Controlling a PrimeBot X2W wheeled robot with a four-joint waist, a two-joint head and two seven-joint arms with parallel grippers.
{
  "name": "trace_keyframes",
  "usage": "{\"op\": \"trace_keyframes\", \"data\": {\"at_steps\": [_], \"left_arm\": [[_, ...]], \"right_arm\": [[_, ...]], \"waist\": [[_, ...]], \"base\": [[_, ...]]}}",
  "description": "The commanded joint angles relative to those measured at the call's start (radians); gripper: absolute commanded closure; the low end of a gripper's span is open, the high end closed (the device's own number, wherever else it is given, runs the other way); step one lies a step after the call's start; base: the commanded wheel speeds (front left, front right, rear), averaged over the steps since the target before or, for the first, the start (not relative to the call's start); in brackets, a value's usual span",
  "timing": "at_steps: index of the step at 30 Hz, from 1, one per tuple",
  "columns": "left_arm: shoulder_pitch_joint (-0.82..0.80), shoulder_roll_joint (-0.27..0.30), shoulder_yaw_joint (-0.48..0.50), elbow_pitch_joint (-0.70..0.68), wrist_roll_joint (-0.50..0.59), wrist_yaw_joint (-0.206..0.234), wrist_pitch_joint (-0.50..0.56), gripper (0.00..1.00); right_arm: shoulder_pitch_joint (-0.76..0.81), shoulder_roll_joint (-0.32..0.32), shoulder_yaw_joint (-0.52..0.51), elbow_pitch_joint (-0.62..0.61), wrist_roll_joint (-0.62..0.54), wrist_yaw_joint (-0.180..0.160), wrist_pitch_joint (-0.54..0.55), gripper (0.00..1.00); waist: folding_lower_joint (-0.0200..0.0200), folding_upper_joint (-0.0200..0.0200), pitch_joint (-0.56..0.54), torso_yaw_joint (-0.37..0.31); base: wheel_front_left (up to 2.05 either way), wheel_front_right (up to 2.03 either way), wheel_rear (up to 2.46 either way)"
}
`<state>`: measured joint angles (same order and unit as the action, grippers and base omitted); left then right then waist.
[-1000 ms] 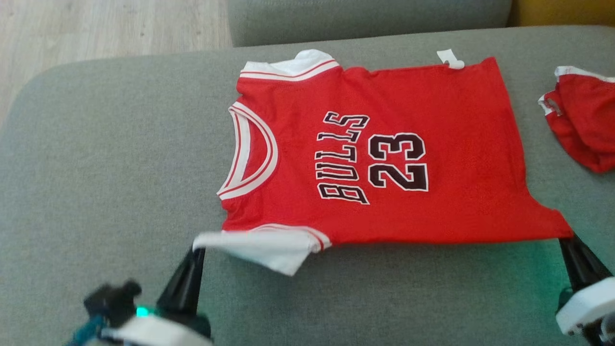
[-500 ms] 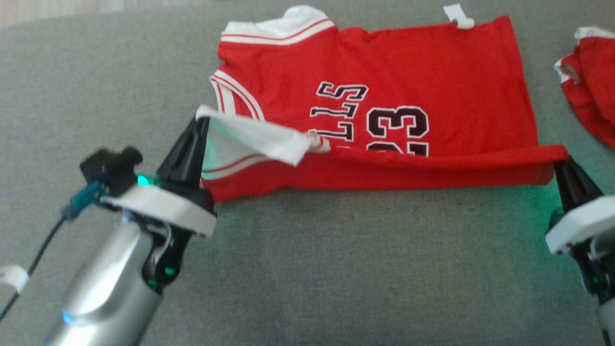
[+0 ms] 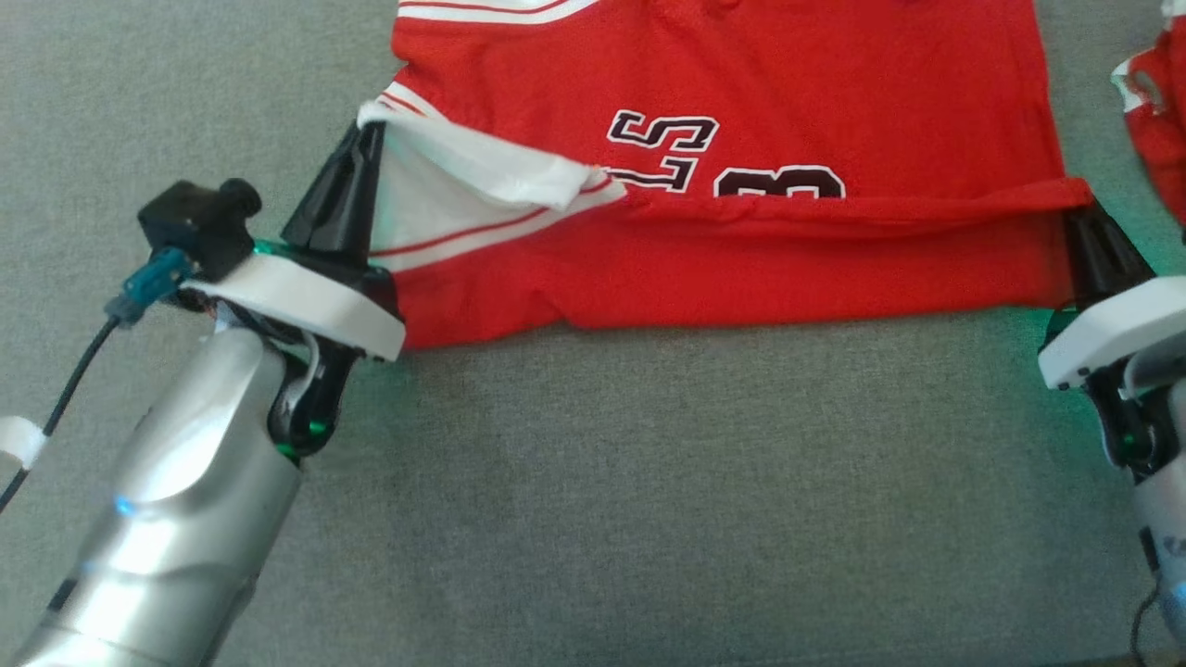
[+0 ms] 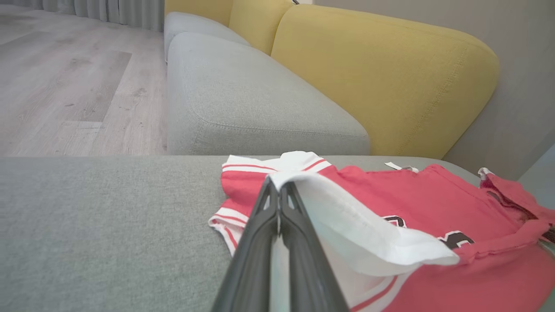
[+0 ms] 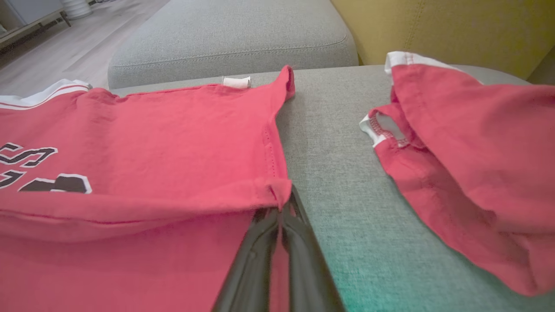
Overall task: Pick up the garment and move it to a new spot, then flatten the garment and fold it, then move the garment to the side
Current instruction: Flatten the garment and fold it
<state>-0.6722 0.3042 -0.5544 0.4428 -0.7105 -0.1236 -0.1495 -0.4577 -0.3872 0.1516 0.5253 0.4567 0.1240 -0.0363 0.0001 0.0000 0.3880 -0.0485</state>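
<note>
Broad grey fabric cushion (image 3: 593, 519) in the foreground. Beyond it, a second grey seat cushion (image 4: 243, 99), backed by plump yellow cushions (image 4: 381, 73). Pale wood-plank floor (image 4: 65, 86) alongside, grey curtains (image 4: 108, 11) at its far end, plain grey wall (image 4: 520, 86) behind. Soft, even light.

The left gripper (image 3: 369, 134) has two long black fingers (image 3: 335, 208), glossy and tapering to a fine tip. Behind their base sits a white collar (image 3: 296, 301) edged with a green glow. Beside that base — a small black camera block (image 3: 196, 218) with a teal plug (image 3: 148, 283) and a dark cable (image 3: 65, 389) bearing a white tape tab (image 3: 18, 440). Further back runs a silver forearm (image 3: 176, 519) with a small blue light. The right gripper (image 3: 1079, 222) matches: black fingers, white collar, green lights behind.
</note>
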Motion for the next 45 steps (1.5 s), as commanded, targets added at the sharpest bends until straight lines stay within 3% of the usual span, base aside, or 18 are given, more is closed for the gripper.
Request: {"op": "trace_keyframes", "data": {"at_steps": [1, 2, 3, 4, 5, 9, 19, 23, 28, 37, 38, 39, 40, 45], "left_arm": [[-0.045, 0.022, 0.029, -0.015, -0.005, -0.004, -0.014, 1.0], [-0.052, 0.02, 0.024, -0.007, -0.007, -0.004, -0.018, 1.0], [-0.056, 0.017, 0.022, 0.001, -0.012, -0.005, -0.02, 0.81], [-0.059, 0.014, 0.019, 0.011, -0.02, -0.005, -0.016, 0.27], [-0.064, 0.013, 0.016, 0.02, -0.022, -0.005, -0.014, 0.0], [-0.068, 0.014, 0.005, 0.036, 0.003, 0.001, -0.052, 0.0], [0.063, 0.028, -0.05, 0.039, 0.138, 0.109, -0.099, 0.0], [0.134, 0.024, -0.077, 0.057, 0.141, 0.149, -0.055, 0.0], [0.177, 0.031, -0.085, 0.11, 0.13, 0.232, 0.073, 0.0], [0.254, 0.045, -0.113, 0.067, 0.103, 0.252, 0.183, 0.0], [0.263, 0.048, -0.117, 0.055, 0.103, 0.254, 0.188, 0.34], [0.271, 0.052, -0.119, 0.042, 0.102, 0.256, 0.192, 0.76], [0.277, 0.055, -0.118, 0.028, 0.099, 0.255, 0.191, 1.0], [0.289, 0.071, -0.112, -0.039, 0.098, 0.256, 0.165, 1.0]], "right_arm": [[-0.017, -0.02, 0.018, -0.007, 0.004, 0.007, -0.017, 0.97], [-0.026, -0.02, 0.023, 0.006, 0.006, 0.007, -0.022, 0.85], [-0.035, -0.019, 0.028, 0.016, 0.01, 0.007, -0.031, 0.6], [-0.044, -0.017, 0.032, 0.025, 0.015, 0.007, -0.042, 0.34], [-0.052, -0.016, 0.036, 0.033, 0.019, 0.007, -0.052, 0.0], [-0.078, -0.005, 0.039, 0.058, 0.039, 0.007, -0.115, 0.0], [-0.038, 0.01, 0.06, 0.122, 0.038, 0.007, -0.183, 0.0], [-0.007, 0.022, 0.066, 0.135, 0.043, 0.007, -0.194, 0.0], [0.007, 0.032, 0.077, 0.144, 0.046, 0.007, -0.201, 0.0], [0.014, 0.043, 0.087, 0.175, 0.042, 0.007, -0.209, 0.0], [0.016, 0.044, 0.087, 0.179, 0.044, 0.007, -0.21, 0.0], [0.017, 0.047, 0.088, 0.182, 0.046, 0.007, -0.211, 0.0], [0.017, 0.049, 0.089, 0.186, 0.047, 0.007, -0.212, 0.0], [0.011, 0.053, 0.088, 0.217, 0.068, 0.007, -0.204, 0.0]], "waist": [[-0.0001, 0.0, 0.003, 0.003], [-0.0001, 0.0, 0.004, 0.005], [-0.0001, 0.0, 0.005, 0.006], [-0.0001, 0.0, 0.005, 0.007], [-0.0001, 0.0, 0.005, 0.008], [-0.0001, 0.0, -0.007, 0.012], [-0.0001, 0.0, -0.056, 0.013], [-0.0001, 0.0, -0.063, 0.008], [-0.0001, 0.0, -0.063, -0.003], [-0.0001, 0.0, -0.087, -0.006], [-0.0001, 0.0, -0.089, -0.005], [-0.0001, 0.0, -0.09, -0.003], [-0.0001, 0.0, -0.09, -0.002], [-0.0001, 0.0, -0.086, 0.011]], "base": [[0.0, 0.0, 0.0], [0.0, 0.0, 0.0], [0.0, 0.0, 0.0], [0.0, 0.0, 0.0], [0.0, 0.0, 0.0], [0.0, 0.0, 0.0], [0.0, 0.0, 0.0], [0.0, 0.0, 0.0], [0.0, 0.0, 0.0], [0.0, 0.0, 0.0], [0.0, 0.0, 0.0], [0.0, 0.0, 0.0], [0.0, 0.0, 0.0], [0.0, 0.0, 0.0]]}}
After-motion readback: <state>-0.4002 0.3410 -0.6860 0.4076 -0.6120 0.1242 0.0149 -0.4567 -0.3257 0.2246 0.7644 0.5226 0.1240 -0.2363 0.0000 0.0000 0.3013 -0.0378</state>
